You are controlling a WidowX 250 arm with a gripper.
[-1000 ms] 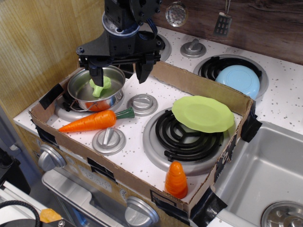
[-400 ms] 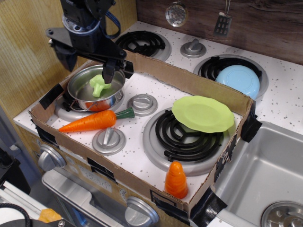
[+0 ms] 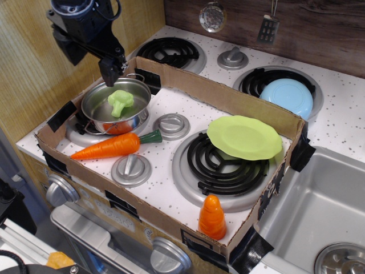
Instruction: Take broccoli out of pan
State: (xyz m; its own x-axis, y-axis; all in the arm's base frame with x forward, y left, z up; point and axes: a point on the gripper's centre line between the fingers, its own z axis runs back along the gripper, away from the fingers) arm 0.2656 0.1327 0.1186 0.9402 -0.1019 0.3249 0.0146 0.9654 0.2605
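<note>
The light-green toy broccoli lies inside the shiny steel pan on the front-left burner of the toy stove. My gripper hangs above and behind the pan, toward its upper left. Its two dark fingers are spread apart and hold nothing. The gripper is clear of the pan rim and does not touch the broccoli.
A large orange carrot lies just in front of the pan. A lime-green plate rests on the front-right burner. A small orange cone stands by the cardboard wall. A blue plate sits at the back right. A sink is at right.
My gripper has moved left and up, away from over the pan, with its fingers still open. The broccoli stays in the pan.
</note>
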